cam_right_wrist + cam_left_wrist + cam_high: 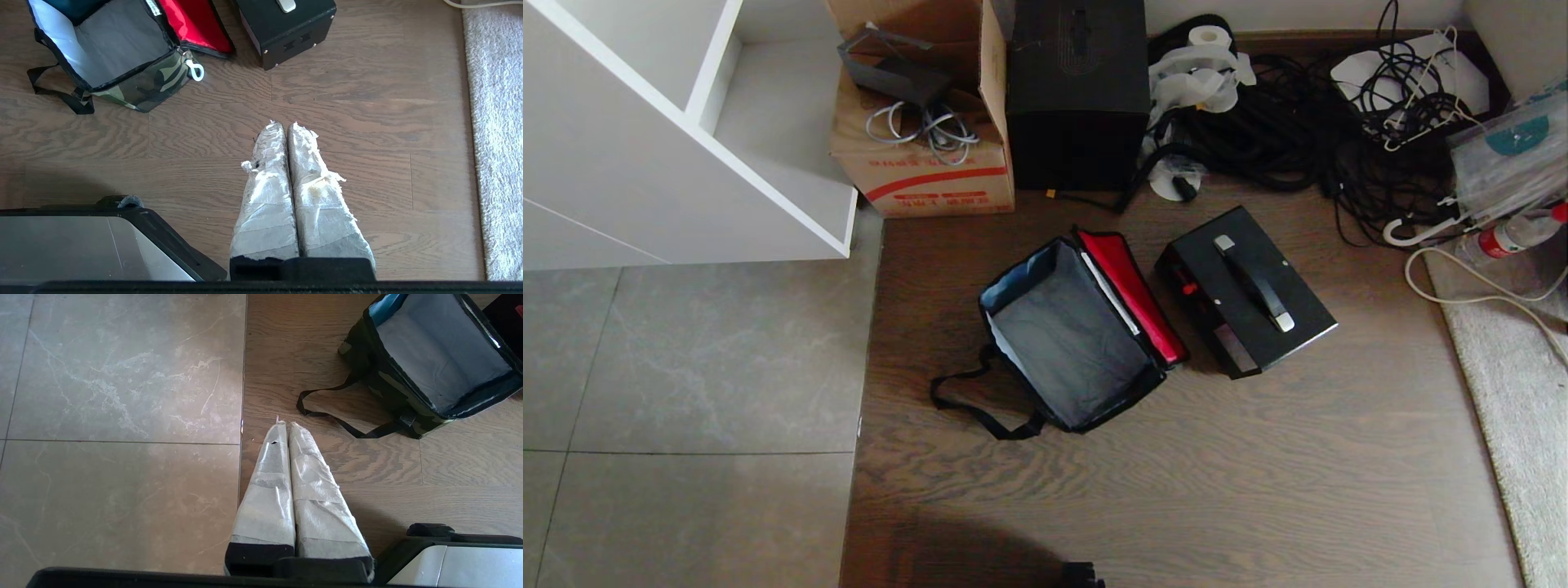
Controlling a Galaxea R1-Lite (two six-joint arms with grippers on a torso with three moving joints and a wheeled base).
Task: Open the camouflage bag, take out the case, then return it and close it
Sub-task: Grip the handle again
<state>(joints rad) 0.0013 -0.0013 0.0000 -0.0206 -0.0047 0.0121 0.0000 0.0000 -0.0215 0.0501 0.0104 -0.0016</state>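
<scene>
From my head cam neither of my arms shows. Bag (pixel 1068 339) outer camo fabric hidden from above, only lining visible. Left wrist cam: bag's far corner cut by frame edge, lid out of shot. Right wrist cam: case (pixel 286 28) cropped at the edge, handle (pixel 287 5) mostly gone, latch not visible. Print on cardboard box (pixel 927 175) too small to read. Bottle (pixel 1515 235) label too small to read, partly under a plastic bag (pixel 1507 159).

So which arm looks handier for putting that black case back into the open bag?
Probably the right. The case sits on the bag's right side, and the right end effector faces it more directly; the left end effector hangs beyond the bag's strap side.
</scene>
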